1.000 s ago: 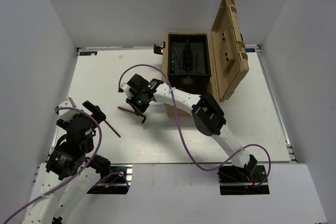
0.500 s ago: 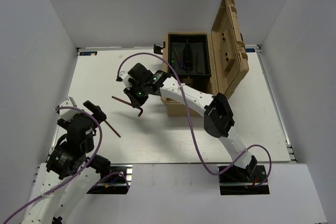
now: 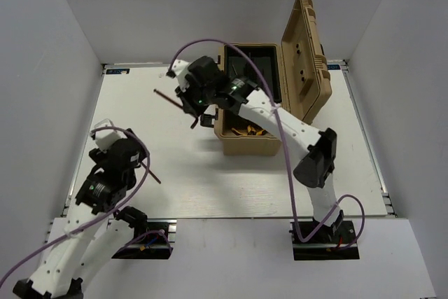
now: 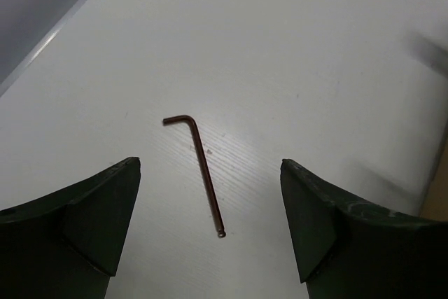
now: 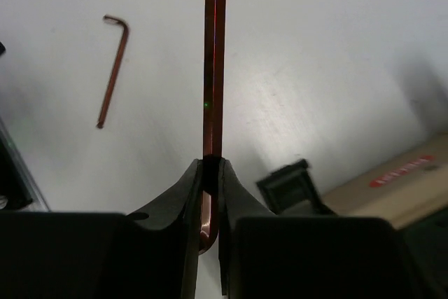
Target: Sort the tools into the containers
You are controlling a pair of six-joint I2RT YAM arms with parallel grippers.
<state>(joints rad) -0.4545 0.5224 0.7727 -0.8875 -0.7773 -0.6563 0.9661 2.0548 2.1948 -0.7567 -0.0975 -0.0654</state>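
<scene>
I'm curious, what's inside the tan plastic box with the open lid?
Yellow-and-black-handled pliers in the near part, a black tray behind. The white robot arm covers part of the tray.

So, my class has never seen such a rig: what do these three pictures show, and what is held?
Two robot arms are bolted at the near edge of a white table. The overhead picture shows both; the other two come from cameras on each wrist, looking past that arm's own fingers. The right gripper is shut on a dark reddish hex key, held aloft beside an open tan toolbox. The left gripper is open above a second hex key lying on the table. Yellow-handled pliers show inside the box.
</scene>
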